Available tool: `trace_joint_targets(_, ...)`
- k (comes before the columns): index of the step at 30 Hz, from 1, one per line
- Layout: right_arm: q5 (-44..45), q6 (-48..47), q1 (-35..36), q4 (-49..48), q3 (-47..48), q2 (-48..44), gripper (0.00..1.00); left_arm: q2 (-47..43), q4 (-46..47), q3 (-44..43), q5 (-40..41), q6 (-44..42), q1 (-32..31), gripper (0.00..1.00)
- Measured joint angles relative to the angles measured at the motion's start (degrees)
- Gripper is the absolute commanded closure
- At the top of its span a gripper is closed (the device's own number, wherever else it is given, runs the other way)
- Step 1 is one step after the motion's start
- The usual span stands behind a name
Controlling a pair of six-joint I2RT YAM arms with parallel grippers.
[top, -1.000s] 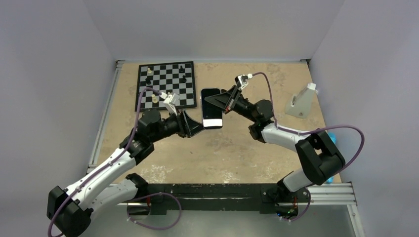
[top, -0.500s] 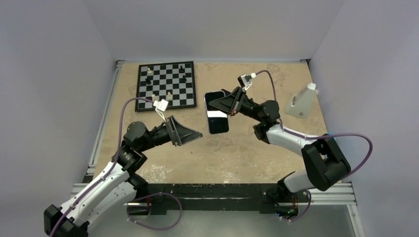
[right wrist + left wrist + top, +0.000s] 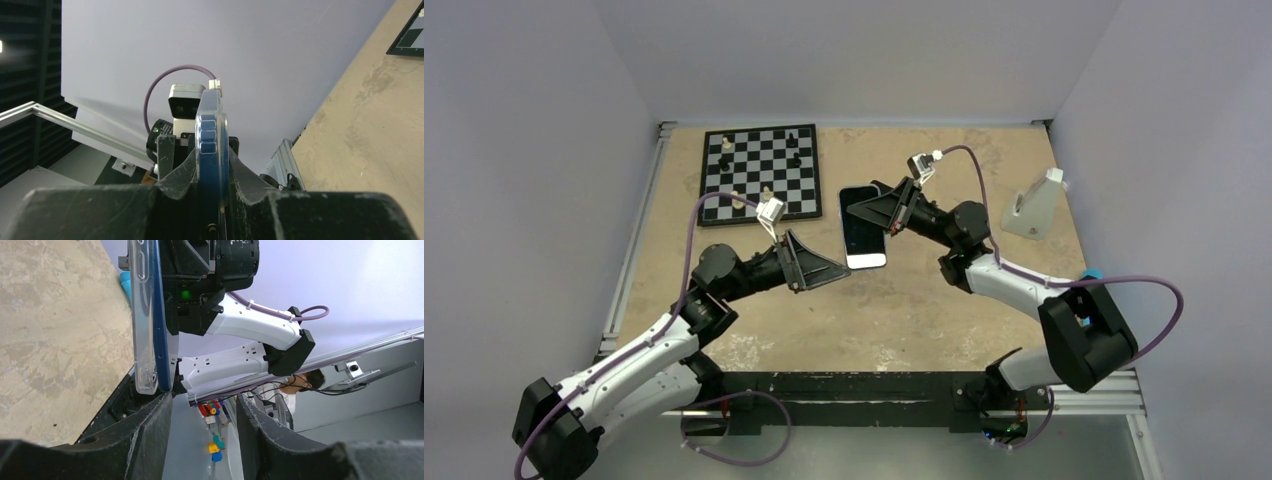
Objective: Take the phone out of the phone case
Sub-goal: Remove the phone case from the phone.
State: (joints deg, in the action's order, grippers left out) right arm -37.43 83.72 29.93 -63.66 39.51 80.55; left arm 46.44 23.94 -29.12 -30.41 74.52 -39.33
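Pointing at the near end of the phone (image 3: 862, 228), the left gripper (image 3: 834, 270) sits just beside that end; its fingers (image 3: 150, 435) are spread apart with nothing between them; cannot tell whether a fingertip touches the case.

Phone is screen-up toward the top camera, long axis running near to far, over the middle of the table (image 3: 904, 310); its near end shows a white glare. In the left wrist view it is edge-on; the phone's rim reads dark blue there, with the phone case (image 3: 142, 330) as a clear shell lying along one side of it; phone not out of the case.

Right gripper (image 3: 862, 208) comes in from the right at the phone's far half; its fingers (image 3: 182, 172) are closed on both faces, clamping phone and case together.

Farther back: chessboard (image 3: 759, 172) with a few pieces at far left, well apart from the phone; translucent stand (image 3: 1032, 210) at far right.
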Motion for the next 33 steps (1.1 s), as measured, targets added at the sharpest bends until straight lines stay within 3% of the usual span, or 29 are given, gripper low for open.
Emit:
trace_joint_targets(19,1.7,-0.5,1.4,0.2,-0.3,-1.2,1.0,3.7,2.6,-0.3,2.5,0.9,-1.3,0.49)
trace_joint_targets(28,4.6,-0.5,2.6,-0.5,-1.6,-1.2,1.0,5.4,-3.0,-4.3,5.1,-4.3,-1.4,0.68)
trace_joint_targets(33,5.2,-2.6,2.9,1.5,-1.7,-1.9,1.0,7.6,-4.7,-5.7,7.9,-7.3,-1.4,0.91)
